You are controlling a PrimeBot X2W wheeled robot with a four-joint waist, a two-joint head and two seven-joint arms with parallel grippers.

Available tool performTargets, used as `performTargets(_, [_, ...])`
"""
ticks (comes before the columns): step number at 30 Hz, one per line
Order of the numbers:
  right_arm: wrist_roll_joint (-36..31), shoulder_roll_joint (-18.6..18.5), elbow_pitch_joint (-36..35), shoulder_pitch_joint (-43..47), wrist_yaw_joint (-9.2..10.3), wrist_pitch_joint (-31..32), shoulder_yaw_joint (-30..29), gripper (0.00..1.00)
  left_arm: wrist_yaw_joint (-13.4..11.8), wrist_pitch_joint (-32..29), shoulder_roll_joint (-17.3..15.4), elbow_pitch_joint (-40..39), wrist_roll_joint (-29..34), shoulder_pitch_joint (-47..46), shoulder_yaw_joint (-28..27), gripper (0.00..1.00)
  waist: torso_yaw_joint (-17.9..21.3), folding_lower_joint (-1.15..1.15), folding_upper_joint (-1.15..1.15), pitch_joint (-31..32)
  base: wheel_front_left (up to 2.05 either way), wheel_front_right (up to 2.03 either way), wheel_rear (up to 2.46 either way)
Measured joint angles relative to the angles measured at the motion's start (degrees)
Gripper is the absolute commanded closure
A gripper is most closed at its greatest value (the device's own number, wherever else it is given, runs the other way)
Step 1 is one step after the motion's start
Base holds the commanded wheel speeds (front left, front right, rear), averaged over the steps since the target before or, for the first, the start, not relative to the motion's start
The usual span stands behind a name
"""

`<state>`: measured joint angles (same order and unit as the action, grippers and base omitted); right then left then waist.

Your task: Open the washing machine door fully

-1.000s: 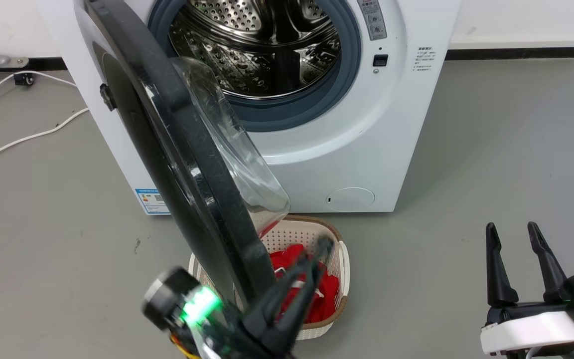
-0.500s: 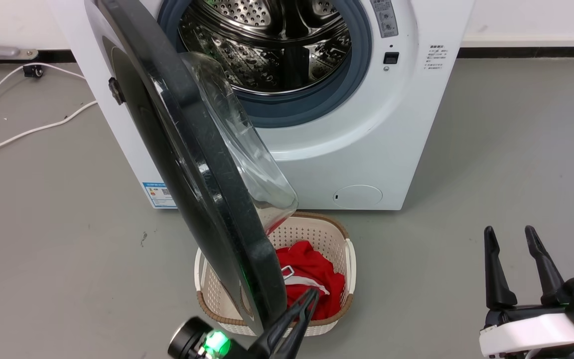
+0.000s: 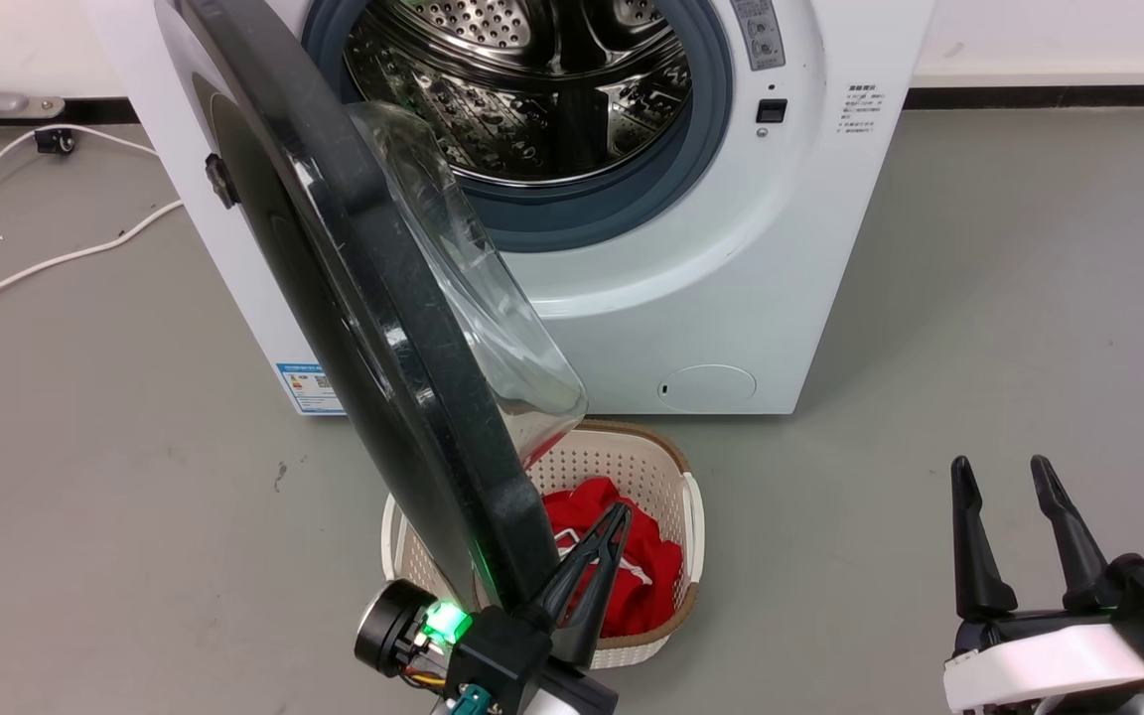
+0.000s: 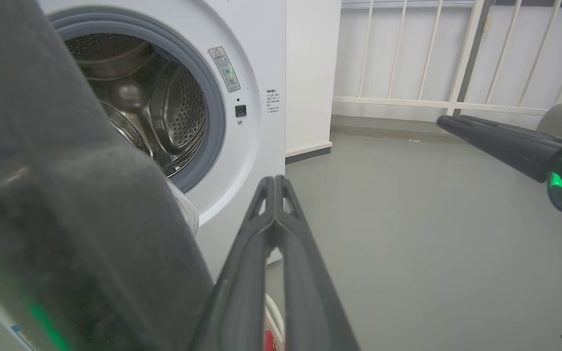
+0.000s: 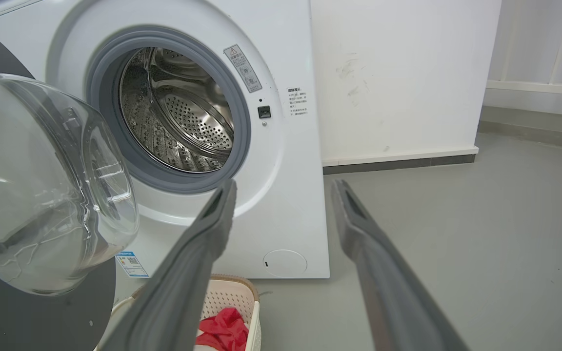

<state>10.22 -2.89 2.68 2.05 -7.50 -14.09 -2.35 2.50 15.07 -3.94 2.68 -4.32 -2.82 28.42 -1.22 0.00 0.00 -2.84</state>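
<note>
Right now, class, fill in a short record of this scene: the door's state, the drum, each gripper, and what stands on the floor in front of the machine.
Door: washing machine door swung out, standing at an angle to the washing machine
Drum: steel drum exposed, no laundry seen in it
Left gripper: left gripper shut, beside the door's lower edge; contact cannot be told
Right gripper: right gripper open, holding nothing, apart from the machine
Floor: basket holding red cloth, partly under the door
</note>
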Motion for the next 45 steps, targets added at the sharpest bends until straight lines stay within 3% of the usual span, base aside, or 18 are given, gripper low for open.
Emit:
performTargets(14, [1.5, 0.0, 1.2, 0.0, 0.00, 0.1, 0.4, 0.00, -2.0, 0.0, 0.5, -0.8, -1.5, 2.7, -2.6, 1.00, -0.7, 0.00, 0.00, 0.1, 0.00, 0.00, 0.00])
performTargets(26, [1.6, 0.0, 1.1, 0.3, 0.00, 0.9, -0.5, 0.00, -3.6, 0.1, -0.8, -5.4, -1.2, 9.7, -4.7, 1.00, -6.4, 0.00, 0.00, 0.0, 0.00, 0.00, 0.00])
performTargets(37, [1.4, 0.0, 1.0, 0.3, 0.00, 2.4, -1.0, 0.00, -7.8, 0.0, -1.1, -9.7, -0.4, 12.5, -12.4, 1.00, -15.4, 0.00, 0.00, -0.8, 0.00, 0.00, 0.00])
performTargets(45, [1.4, 0.0, 0.9, 0.3, 0.00, 3.0, -0.9, 0.00, -9.6, 0.0, -2.8, -10.2, -1.9, 14.2, -21.5, 1.00, -17.3, 0.00, 0.00, -0.5, 0.00, 0.00, 0.00])
